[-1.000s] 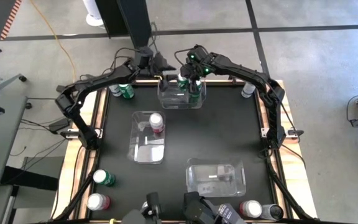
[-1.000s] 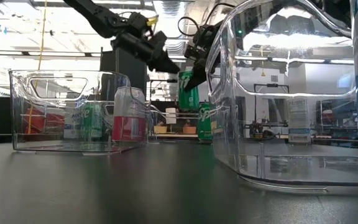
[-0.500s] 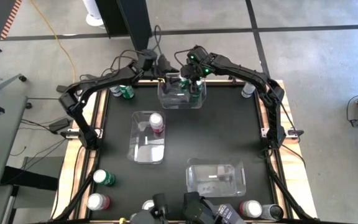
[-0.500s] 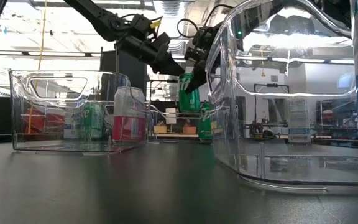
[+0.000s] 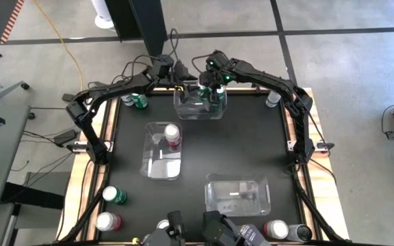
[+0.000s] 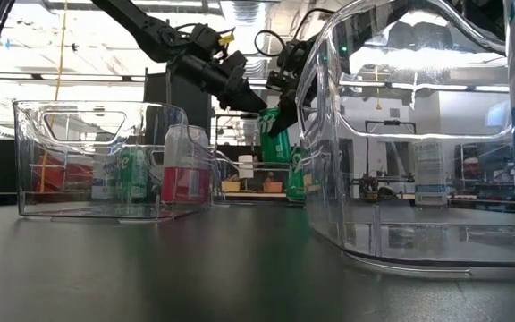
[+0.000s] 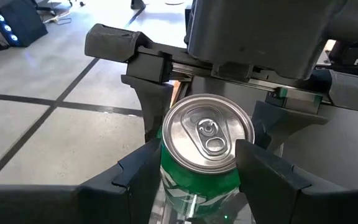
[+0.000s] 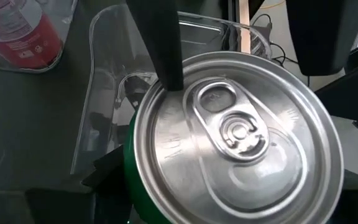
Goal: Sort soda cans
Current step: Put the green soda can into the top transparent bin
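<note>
Three clear bins: far bin (image 5: 199, 109), middle bin (image 5: 163, 164), near bin (image 5: 238, 197).

Cans we can count:
- One green can (image 7: 207, 134), tilted, above the far bin.
- One red can (image 5: 173, 134), standing in the middle bin.
- One green can and one silvery can just left of the far bin.
- One pale-topped can (image 5: 272, 100) to its right.
- Well apart from the far bin, at the table's near corners: a green (image 5: 115, 195), two red (image 5: 107, 221), one dark (image 5: 299, 233).

We can't get a full count.

Left gripper (image 5: 183, 85): jaws half spread, pinching the green can's sides. Right gripper (image 5: 211, 82): jaws spread wider, flanking the same can, no firm contact visible.
</note>
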Tool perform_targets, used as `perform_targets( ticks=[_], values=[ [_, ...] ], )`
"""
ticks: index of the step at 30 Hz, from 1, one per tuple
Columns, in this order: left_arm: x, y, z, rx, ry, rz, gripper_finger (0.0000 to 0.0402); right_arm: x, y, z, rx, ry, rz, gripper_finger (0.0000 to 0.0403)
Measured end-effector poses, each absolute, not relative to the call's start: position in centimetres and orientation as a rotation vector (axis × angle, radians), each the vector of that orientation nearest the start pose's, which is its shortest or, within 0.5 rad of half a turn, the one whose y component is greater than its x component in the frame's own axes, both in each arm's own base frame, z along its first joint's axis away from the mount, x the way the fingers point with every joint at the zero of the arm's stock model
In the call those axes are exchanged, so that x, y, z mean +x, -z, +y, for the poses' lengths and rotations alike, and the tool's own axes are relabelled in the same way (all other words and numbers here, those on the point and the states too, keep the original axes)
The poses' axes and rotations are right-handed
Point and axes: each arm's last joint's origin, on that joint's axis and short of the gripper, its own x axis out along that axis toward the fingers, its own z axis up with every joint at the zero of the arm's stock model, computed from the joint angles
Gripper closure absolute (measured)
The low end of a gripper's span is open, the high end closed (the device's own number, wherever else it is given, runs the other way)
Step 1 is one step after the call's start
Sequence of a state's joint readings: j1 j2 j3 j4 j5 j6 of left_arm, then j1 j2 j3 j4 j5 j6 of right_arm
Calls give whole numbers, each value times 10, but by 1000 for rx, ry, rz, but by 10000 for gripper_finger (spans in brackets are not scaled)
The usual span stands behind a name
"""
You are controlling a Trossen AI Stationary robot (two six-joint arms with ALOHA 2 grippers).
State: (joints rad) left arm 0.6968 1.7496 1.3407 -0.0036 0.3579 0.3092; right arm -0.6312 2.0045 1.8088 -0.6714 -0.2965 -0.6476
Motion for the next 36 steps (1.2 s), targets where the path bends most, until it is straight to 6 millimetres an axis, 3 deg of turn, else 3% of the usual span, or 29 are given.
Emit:
perform_targets(
  ticks=[13, 21, 25, 36],
  values=[
    [311, -284, 251, 89, -282, 417, 198, 364, -281, -256, -220, 61, 844, 87],
    [294, -302, 246, 81, -298, 431, 147, 365, -287, -255, -232, 62, 818, 87],
    [291, -297, 243, 71, -286, 498, 127, 364, -287, -256, -230, 64, 820, 87],
    [301, -273, 251, 73, -251, 541, 125, 364, -287, -255, -232, 65, 821, 87]
  ],
)
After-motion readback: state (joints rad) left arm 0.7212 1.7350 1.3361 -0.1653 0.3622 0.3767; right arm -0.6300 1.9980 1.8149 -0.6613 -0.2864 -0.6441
